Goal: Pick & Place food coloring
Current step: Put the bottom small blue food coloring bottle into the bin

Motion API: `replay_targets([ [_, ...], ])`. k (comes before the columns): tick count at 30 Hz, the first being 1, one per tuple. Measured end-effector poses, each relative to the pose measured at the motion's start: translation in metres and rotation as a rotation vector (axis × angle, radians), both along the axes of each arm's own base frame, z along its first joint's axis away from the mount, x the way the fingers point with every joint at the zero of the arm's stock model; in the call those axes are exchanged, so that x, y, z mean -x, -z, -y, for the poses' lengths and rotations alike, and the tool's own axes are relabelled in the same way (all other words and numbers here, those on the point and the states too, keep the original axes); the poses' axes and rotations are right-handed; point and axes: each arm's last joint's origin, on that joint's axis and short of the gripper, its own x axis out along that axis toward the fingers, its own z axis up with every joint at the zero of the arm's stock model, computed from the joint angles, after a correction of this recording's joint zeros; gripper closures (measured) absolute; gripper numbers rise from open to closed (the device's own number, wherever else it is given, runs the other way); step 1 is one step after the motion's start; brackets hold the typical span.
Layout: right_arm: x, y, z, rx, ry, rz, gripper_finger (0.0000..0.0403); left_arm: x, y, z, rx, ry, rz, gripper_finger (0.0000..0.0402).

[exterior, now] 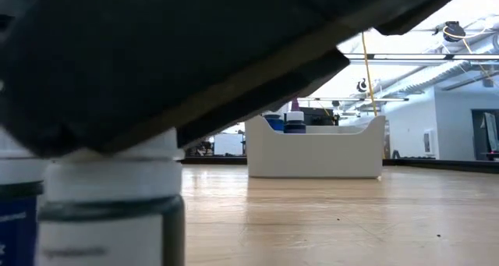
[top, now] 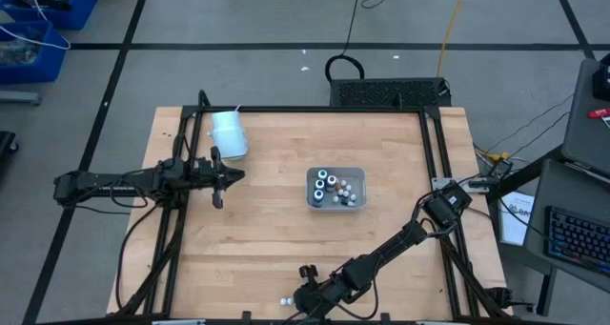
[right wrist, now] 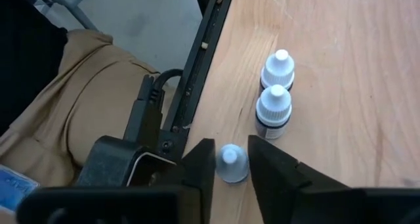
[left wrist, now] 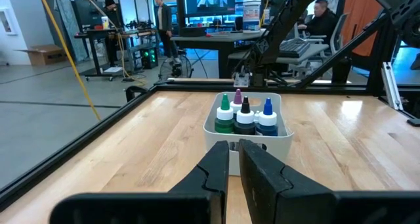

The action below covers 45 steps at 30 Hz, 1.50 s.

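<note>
Three small white-capped food coloring bottles stand by the table's near edge. In the right wrist view one point(right wrist: 231, 163) sits between my right gripper's fingers point(right wrist: 231, 168), and the other two point(right wrist: 273, 110) point(right wrist: 277, 69) stand just beyond. Only two point(top: 286, 296) show in the high view, beside my right gripper point(top: 305, 301). The low view shows a dark-bodied bottle point(exterior: 109, 211) under the gripper. More bottles point(left wrist: 245, 115) stand in the white tray point(top: 335, 201) at mid-table. My left gripper point(top: 221, 177) is almost shut, hovering left of the tray. My right gripper pinches one food coloring bottle by its white cap point(right wrist: 231, 159) between the two fingers, coming from above and pointing down. The fingers hide the bottle's body. It still stands on the table.
A pale-blue-white cup point(top: 229, 132) lies near the far left corner. The black table frame point(right wrist: 197, 73) runs right beside the bottles at the near edge, with a person's tan trousers point(right wrist: 79, 99) just beyond it. Bare wood lies between tray and near edge.
</note>
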Motion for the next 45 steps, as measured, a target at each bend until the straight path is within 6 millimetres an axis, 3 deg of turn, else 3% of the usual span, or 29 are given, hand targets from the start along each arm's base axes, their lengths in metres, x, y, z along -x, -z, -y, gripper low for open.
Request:
replay_targets([
  [4,0.000,-0.001,0.000,0.000,-0.002,0.004,0.0359,0.000,0.000,0.000,0.000,0.000,0.000,0.0357],
  [11,0.008,-0.026,0.007,0.034,0.010,-0.013,0.0358,0.000,0.000,0.000,0.000,0.000,-0.004,0.0357],
  [15,0.015,-0.054,0.014,0.078,0.021,0.022,0.0353,0.000,0.001,0.000,0.001,0.000,-0.013,0.0357],
  [22,0.043,-0.130,0.039,0.224,0.058,0.152,0.0358,0.000,0.002,0.000,0.000,-0.007,-0.017,0.0357],
  [29,0.090,-0.175,0.092,0.230,0.111,0.253,0.0358,0.000,0.002,0.000,0.011,-0.007,-0.024,0.0357],
  [35,0.143,-0.175,0.153,0.144,0.226,0.361,0.0358,0.000,0.003,0.000,0.018,-0.007,-0.032,0.0357],
  [39,0.178,-0.154,0.185,0.127,0.286,0.396,0.0358,0.000,0.001,0.000,0.003,-0.007,-0.009,0.0357],
  [45,0.219,-0.117,0.214,0.164,0.322,0.466,0.0358,0.000,0.002,0.000,0.053,-0.008,-0.011,0.0357],
])
